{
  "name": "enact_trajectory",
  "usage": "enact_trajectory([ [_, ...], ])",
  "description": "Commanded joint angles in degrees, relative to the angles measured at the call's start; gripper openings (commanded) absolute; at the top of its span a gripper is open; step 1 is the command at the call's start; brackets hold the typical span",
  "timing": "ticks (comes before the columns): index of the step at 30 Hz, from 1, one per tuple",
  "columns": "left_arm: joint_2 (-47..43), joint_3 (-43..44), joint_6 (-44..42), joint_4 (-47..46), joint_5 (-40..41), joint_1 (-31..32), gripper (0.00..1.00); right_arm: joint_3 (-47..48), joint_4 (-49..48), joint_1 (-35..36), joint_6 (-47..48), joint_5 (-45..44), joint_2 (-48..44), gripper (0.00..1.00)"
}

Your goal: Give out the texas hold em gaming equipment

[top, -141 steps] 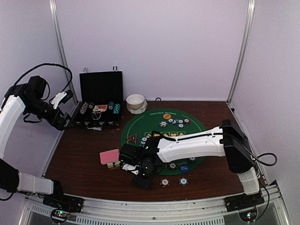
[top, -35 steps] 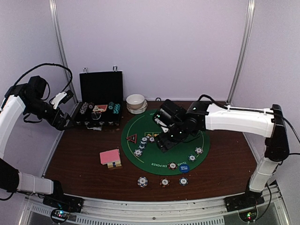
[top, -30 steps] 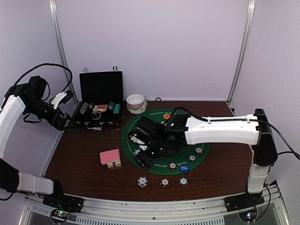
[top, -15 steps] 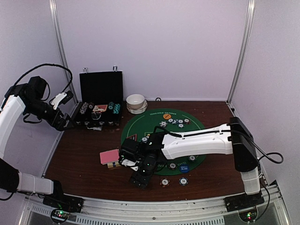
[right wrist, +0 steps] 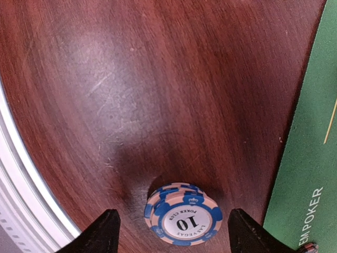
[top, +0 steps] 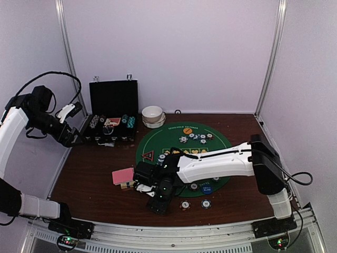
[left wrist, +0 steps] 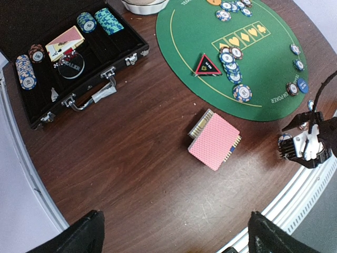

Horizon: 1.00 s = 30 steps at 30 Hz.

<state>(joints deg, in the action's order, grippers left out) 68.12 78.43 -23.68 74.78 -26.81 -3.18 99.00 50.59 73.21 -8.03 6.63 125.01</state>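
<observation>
My right gripper (top: 158, 203) (right wrist: 169, 233) hangs open just above the wood in front of the green mat (top: 158, 142). It straddles a short stack of blue-and-cream "10" poker chips (right wrist: 182, 213), with a gap on either side. Pink-backed cards (top: 123, 175) (left wrist: 215, 139) lie to its left. On the mat are a red triangle (top: 148, 155) (left wrist: 208, 64), an orange disc (top: 187, 130), a blue disc (top: 206, 185) (left wrist: 303, 85) and several chip groups (top: 196, 138) (left wrist: 231, 58). My left gripper (top: 71, 120) (left wrist: 176, 234) is open and empty, high at the far left.
An open black case (top: 110, 113) (left wrist: 68, 52) with chips and cards stands at the back left. Stacked white bowls (top: 153, 116) stand beside it. Two more chip stacks (top: 185, 205) (top: 206, 203) sit by the near edge, where a metal rail (top: 168, 232) runs.
My right arm swung from the middle of the mat to the near left and came down over the chip stack. Its jaws narrowed a little. The left arm stayed still.
</observation>
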Motion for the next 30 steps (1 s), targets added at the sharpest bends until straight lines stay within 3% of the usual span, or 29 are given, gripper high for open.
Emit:
enact_trajectory([
  [1, -0.8, 1.5, -0.4, -0.1, -0.2, -0.4, 0.98, -0.3, -0.5, -0.2, -0.1, 0.1, 0.1, 0.71],
  [9, -0.9, 1.6, -0.4, -0.2, 0.0, -0.4, 0.98, -0.6, -0.7, -0.3, -0.2, 0.0, 0.4, 0.57],
  [23, -1.2, 1.5, -0.4, -0.2, 0.1, -0.4, 0.98, -0.9, -0.7, -0.2, -0.2, -1.4, 0.2, 0.41],
  [30, -1.4, 1.4, -0.4, -0.1, 0.4, -0.4, 0.98, -0.9, -0.4, -0.3, -0.1, -3.8, -0.8, 0.23],
])
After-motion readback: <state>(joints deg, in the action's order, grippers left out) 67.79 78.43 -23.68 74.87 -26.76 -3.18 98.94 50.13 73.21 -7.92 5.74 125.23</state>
